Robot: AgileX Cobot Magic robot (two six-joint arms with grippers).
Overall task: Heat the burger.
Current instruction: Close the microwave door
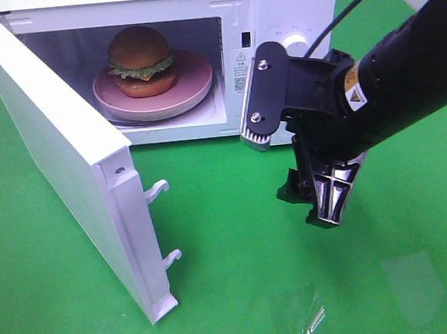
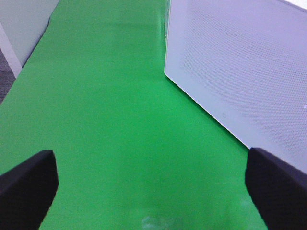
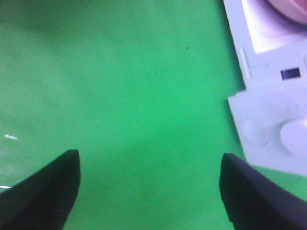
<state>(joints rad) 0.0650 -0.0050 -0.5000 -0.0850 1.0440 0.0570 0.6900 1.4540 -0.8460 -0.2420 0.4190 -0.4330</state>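
Hanging over the green counter (image 1: pixel 240 274) in front of the microwave (image 1: pixel 288 7), the right hand (image 1: pixel 319 198) points down with its jaws spread wide and nothing between them. In the right wrist view its two dark fingers (image 3: pixel 43 191) frame only bare green cloth, with the corner of the microwave's control panel (image 3: pixel 273 129) and its round knobs off to one side. The left hand (image 2: pixel 153 187) is likewise spread to its widest and empty; its wrist view shows the dark fingertips (image 2: pixel 26 184) at the picture's edges, green surface between them, and a white perforated panel of the microwave (image 2: pixel 240 67) just beyond. Closer to the camera in the high view, the microwave door (image 1: pixel 61 164) stands swung fully open, its two latch hooks (image 1: pixel 162 222) jutting from the edge. Farther back, inside the lit cavity, the burger (image 1: pixel 142 61) sits upright on the pink plate (image 1: pixel 194 88), roughly centred, well apart from both hands.
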